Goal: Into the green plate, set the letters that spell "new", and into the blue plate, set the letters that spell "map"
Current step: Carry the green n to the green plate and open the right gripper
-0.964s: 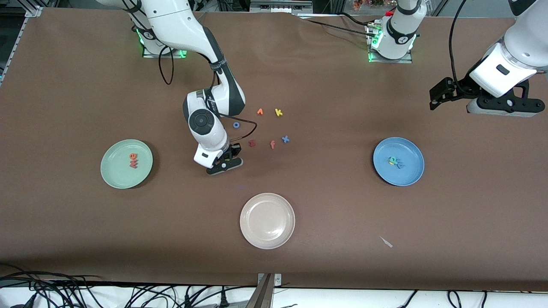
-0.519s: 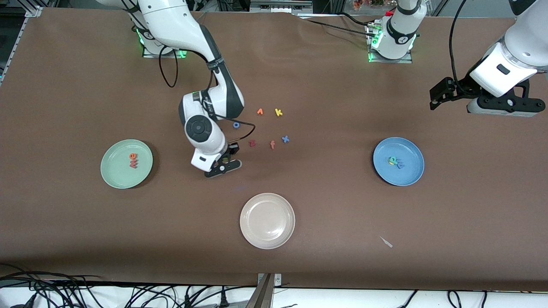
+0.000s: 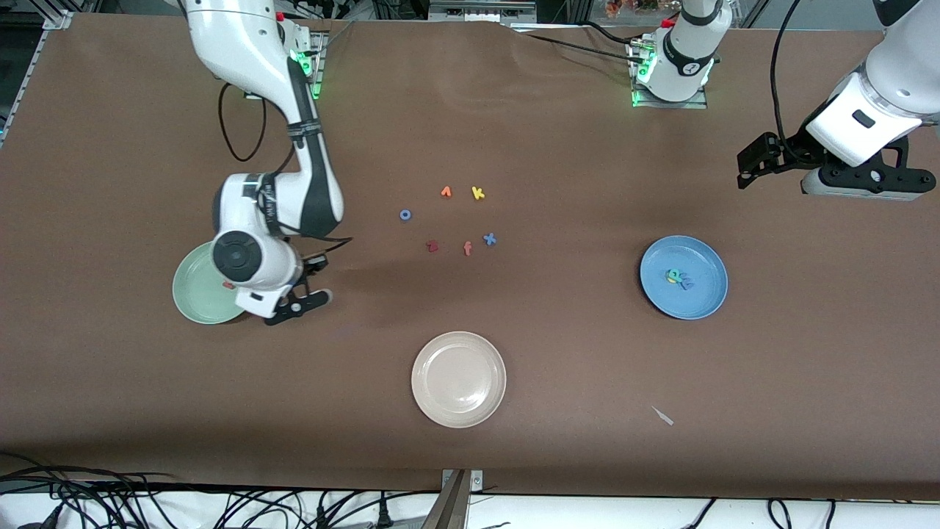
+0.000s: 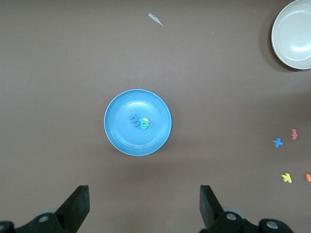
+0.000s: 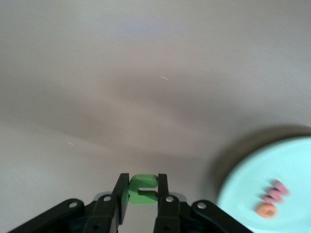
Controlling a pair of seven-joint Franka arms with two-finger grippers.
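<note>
— So, what is the right gripper (image 5: pixel 142 194) carrying?
— It is pinching the green n (image 5: pixel 142 188), hanging just beside the green plate (image 3: pixel 192 294), where the e (image 5: pixel 266 210) and w (image 5: pixel 274 191) are lying.
— And the left gripper (image 4: pixel 143 208)?
— It is waiting with jaws spread above the blue plate (image 4: pixel 138 122), which is holding m, a and p (image 4: pixel 140 121).
</note>
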